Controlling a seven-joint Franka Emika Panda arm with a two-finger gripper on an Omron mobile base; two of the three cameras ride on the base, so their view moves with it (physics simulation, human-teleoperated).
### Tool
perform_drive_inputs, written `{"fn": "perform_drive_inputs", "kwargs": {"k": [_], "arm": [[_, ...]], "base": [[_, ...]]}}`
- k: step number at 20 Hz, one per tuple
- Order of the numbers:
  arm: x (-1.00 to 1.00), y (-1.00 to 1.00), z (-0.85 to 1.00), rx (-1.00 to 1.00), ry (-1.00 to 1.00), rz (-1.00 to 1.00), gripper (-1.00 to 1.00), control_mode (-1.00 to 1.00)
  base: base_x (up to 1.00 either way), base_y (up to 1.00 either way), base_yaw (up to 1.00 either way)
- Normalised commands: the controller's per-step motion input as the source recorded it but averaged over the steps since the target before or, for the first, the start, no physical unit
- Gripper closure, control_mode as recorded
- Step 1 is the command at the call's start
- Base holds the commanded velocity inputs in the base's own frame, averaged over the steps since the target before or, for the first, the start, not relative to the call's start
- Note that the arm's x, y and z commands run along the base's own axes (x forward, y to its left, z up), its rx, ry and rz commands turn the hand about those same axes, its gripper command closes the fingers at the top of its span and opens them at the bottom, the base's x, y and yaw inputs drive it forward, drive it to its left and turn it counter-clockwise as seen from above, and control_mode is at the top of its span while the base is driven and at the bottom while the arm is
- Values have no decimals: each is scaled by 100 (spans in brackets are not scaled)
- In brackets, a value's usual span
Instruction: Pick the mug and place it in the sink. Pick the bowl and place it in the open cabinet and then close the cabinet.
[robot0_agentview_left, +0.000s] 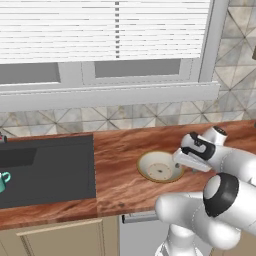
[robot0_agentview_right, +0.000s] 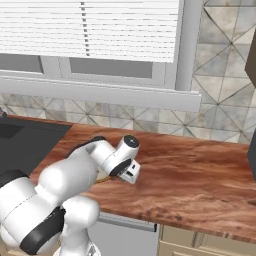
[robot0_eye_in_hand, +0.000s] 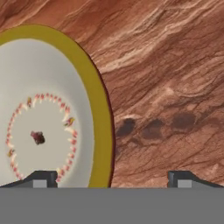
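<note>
The gripper (robot0_eye_in_hand: 112, 179) hangs low over the wooden counter (robot0_agentview_left: 120, 170) with its two dark fingertips (robot0_eye_in_hand: 41, 178) spread wide apart and nothing between them; one tip stands over the inside of the bowl (robot0_eye_in_hand: 48, 109) near its rim, the other over bare wood, so the bowl's yellowish edge passes between the two. Whether either tip touches the bowl cannot be told. In the left base view the gripper (robot0_agentview_left: 181, 161) sits at the right side of the bowl (robot0_agentview_left: 159, 167), which rests upright on the counter a little to the right of the sink (robot0_agentview_left: 47, 170). That same view shows the mug (robot0_agentview_left: 3, 181) already down inside the black basin at the far left edge (only part of it is in the picture), and a window with white blinds (robot0_agentview_left: 105, 30) above the tiled wall. The right base view looks from the other side: the white arm covers the bowl almost wholly, the gripper (robot0_agentview_right: 129, 172) points down at the counter, and a corner of the sink (robot0_agentview_right: 20, 142) shows at the left. The hand view gives the bowl's inside, off-white with a ring of small reddish marks and a dark speck at the middle.
</note>
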Motion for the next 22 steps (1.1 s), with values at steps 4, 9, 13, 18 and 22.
{"fn": "perform_drive_inputs", "kwargs": {"k": [4,9,13,18,22], "arm": [[13,9,-16,0,0,-3,-100,-100],[10,12,-11,0,0,-3,-100,-100],[5,23,-10,0,0,-5,100,-100],[0,3,-8,0,0,-4,100,-100],[0,2,-6,0,0,-3,100,-100]], "base": [[0,0,0],[0,0,0],[0,0,0],[0,0,0],[0,0,0]]}}
